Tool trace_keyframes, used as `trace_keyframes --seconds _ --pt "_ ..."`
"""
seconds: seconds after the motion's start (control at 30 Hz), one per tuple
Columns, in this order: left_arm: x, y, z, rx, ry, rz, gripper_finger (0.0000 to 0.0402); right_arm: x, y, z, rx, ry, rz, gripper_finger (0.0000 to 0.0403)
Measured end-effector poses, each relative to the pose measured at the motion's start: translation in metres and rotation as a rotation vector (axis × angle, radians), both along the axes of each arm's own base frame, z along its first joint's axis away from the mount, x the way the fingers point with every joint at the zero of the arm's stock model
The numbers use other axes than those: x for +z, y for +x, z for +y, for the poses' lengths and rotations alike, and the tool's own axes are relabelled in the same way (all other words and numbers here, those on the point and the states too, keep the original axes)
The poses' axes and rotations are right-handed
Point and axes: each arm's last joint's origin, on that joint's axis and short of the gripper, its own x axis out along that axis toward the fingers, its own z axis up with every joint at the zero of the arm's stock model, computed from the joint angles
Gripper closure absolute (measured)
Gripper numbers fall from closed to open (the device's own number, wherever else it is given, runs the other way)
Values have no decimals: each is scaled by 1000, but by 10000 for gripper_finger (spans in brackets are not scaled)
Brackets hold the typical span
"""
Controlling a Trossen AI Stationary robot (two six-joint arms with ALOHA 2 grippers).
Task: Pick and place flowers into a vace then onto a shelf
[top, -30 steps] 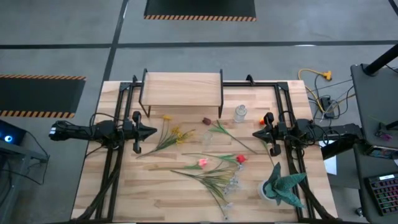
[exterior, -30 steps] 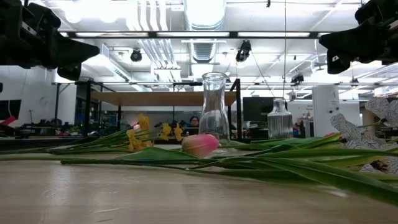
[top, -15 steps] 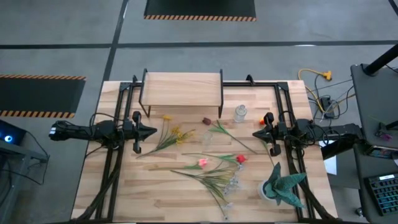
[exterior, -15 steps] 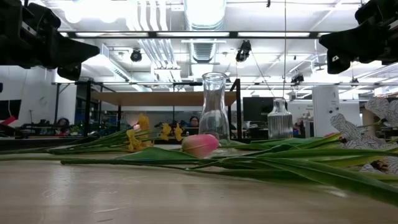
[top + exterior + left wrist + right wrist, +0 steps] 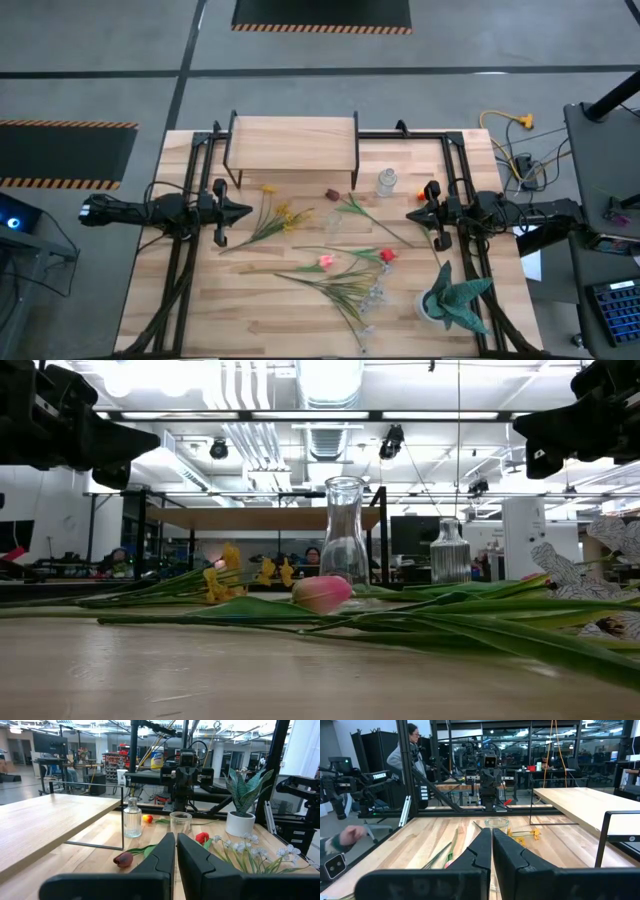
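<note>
- The flowers (image 5: 330,262) lie loose on the table (image 5: 200,310), spread across its middle between the two arms; none is in a vase or on the shelf (image 5: 292,139) yet.
- The left end effector (image 5: 243,211) hovers at the table's left, clenched and grasping nothing. The yellow flowers (image 5: 280,215) lie just to its right, stems running on a slant towards the near-left, so the left arm looks the nearer one for them.
- The right end effector (image 5: 412,217) hovers at the right, likewise clenched and empty. A dark maroon flower (image 5: 333,194) and its stem slant across the table towards it.
- The clear glass vase (image 5: 334,227) stands upright near the middle, between the two end effectors; a ribbed glass bottle (image 5: 387,182) stands farther back to the right, near the shelf's leg.
- The shelf sits at the far edge; a potted plant (image 5: 452,299) occupies the near-right corner.
- The table is pale wood; beyond lies a workshop, with a person (image 5: 407,750) standing in the right wrist view.
</note>
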Motion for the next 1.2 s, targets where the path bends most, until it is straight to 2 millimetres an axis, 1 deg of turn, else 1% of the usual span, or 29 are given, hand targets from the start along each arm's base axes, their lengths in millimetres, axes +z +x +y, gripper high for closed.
trace_keyframes --seconds 1.03,1.1,1.2 --pt "0 0 0 0 0 0 399 1 0 0 0 1 -15 394" --pt "0 0 0 0 0 0 399 2 0 0 -3 -21 -19 394" --pt "0 0 0 0 0 0 399 3 0 0 -14 -127 -44 394"
